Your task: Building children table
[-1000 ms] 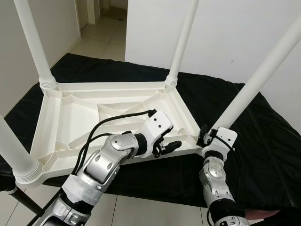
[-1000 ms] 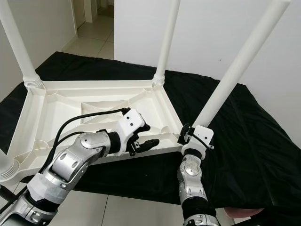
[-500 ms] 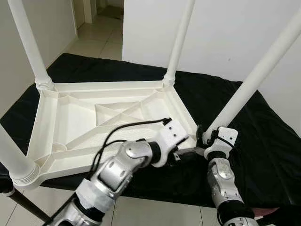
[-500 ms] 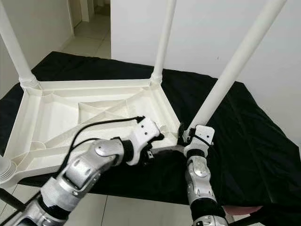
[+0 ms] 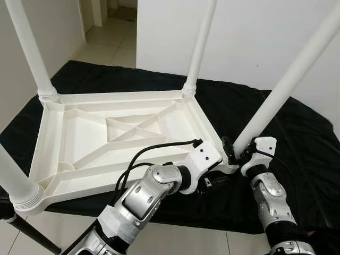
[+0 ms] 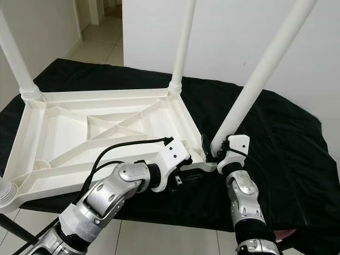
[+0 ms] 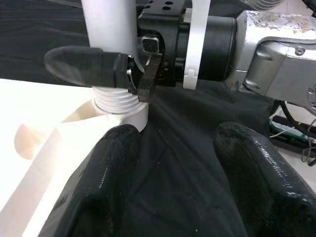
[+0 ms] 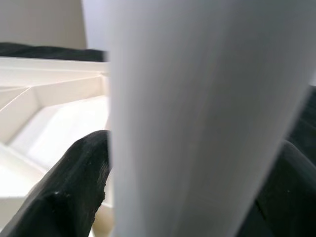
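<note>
The right gripper (image 5: 237,154) grasps the near right white plastic leg (image 5: 287,87) of the upturned white plastic table (image 5: 85,143); the left gripper (image 7: 180,163) is released just beside it, over black cloth (image 5: 297,154).

The right end effector (image 7: 123,69) and table leg (image 5: 289,82) block the corner; black cloth (image 5: 297,154) alongside lies open.

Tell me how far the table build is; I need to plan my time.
Three legs stand in the upturned tabletop. The right claw grips the fourth leg at its corner socket; the open left claw waits beside that corner. Left: finishing that leg and turning the table over.
</note>
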